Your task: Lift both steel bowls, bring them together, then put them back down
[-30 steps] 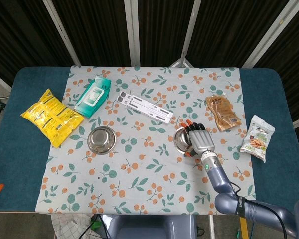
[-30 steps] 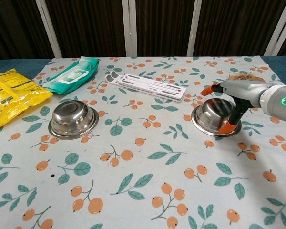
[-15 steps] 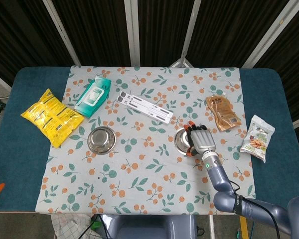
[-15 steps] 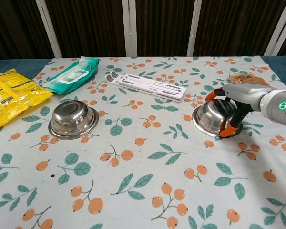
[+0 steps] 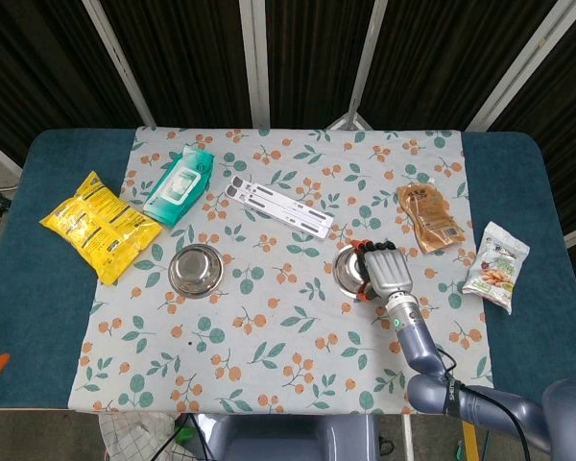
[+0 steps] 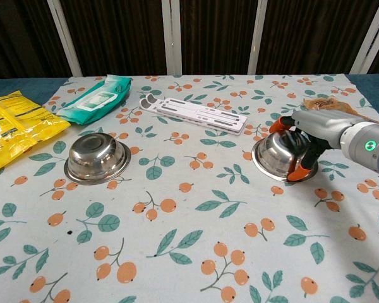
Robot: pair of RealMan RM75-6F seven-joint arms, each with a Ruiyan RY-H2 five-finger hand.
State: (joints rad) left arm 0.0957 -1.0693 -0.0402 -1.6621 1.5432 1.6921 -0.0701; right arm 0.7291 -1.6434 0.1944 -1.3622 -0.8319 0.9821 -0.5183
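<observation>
Two steel bowls sit on the floral cloth. The left bowl (image 5: 195, 269) (image 6: 96, 158) stands alone with no hand near it. The right bowl (image 5: 348, 270) (image 6: 273, 155) is held by my right hand (image 5: 385, 272) (image 6: 312, 134), which reaches in from the right. Its orange-tipped fingers (image 6: 277, 125) curl over the far rim while the thumb presses the near rim. The bowl's rim seems to rest on the cloth, slightly tilted. My left hand shows only a fingertip at the head view's left edge.
A yellow snack packet (image 5: 100, 226) (image 6: 12, 123) and a green wipes pack (image 5: 179, 185) (image 6: 95, 98) lie at the left. A white slotted strip (image 5: 280, 206) (image 6: 199, 113) lies behind the bowls. At the right lie a brown pouch (image 5: 428, 217) and a snack bag (image 5: 496, 266).
My right hand's fingers closed from spread over the right bowl's rim to gripping it. The bowl shifted slightly to the left. The left bowl has not moved.
</observation>
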